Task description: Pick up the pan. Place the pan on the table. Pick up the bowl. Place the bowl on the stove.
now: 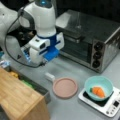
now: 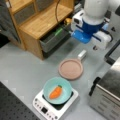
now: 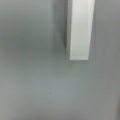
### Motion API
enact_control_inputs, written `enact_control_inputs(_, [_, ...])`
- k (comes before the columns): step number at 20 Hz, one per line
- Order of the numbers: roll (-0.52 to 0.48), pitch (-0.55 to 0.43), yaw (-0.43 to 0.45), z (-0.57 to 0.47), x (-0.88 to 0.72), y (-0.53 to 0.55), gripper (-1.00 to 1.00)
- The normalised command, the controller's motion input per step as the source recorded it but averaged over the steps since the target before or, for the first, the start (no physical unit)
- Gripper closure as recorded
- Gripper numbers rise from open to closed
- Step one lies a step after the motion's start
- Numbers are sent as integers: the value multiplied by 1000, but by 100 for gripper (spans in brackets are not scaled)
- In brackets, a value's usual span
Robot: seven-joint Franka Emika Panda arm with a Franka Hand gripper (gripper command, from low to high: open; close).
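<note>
The pinkish-brown pan [image 1: 65, 87] [image 2: 71, 69] lies flat on the grey table [image 1: 72, 70] [image 2: 22, 70], its white stub handle [image 1: 49, 76] [image 2: 82, 54] pointing toward the arm. The teal bowl [image 1: 98, 87] [image 2: 57, 90] with the orange carrot piece [image 1: 98, 91] [image 2: 55, 92] sits on the white stove [image 1: 110, 106] [image 2: 50, 110]. My gripper [image 1: 43, 63] [image 2: 95, 47] hangs above the table a little beyond the pan's handle and holds nothing. The wrist view looks down on grey table with a white bar, likely the pan's handle [image 3: 78, 30], at its top.
A silver toaster oven [image 1: 92, 42] [image 2: 107, 92] stands behind the pan and stove. A light wooden shelf unit [image 1: 20, 100] [image 2: 37, 22] with a grey bin [image 1: 37, 86] [image 2: 53, 40] of small items stands close beside the arm.
</note>
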Motion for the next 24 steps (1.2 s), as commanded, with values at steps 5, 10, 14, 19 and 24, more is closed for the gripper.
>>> enact_control_inputs(5, [187,-166,80,-231,-7,-230,-100])
enact_control_inputs(10, [181,-72,37,-225,115,-251,-100])
enact_control_inputs(14, [137,-52,4,-181,168,-121,-100])
enact_control_inputs(19, [99,-36,-29,-89,162,14,-100])
enact_control_inputs(24, [78,-22,-72,-87,154,74,-100])
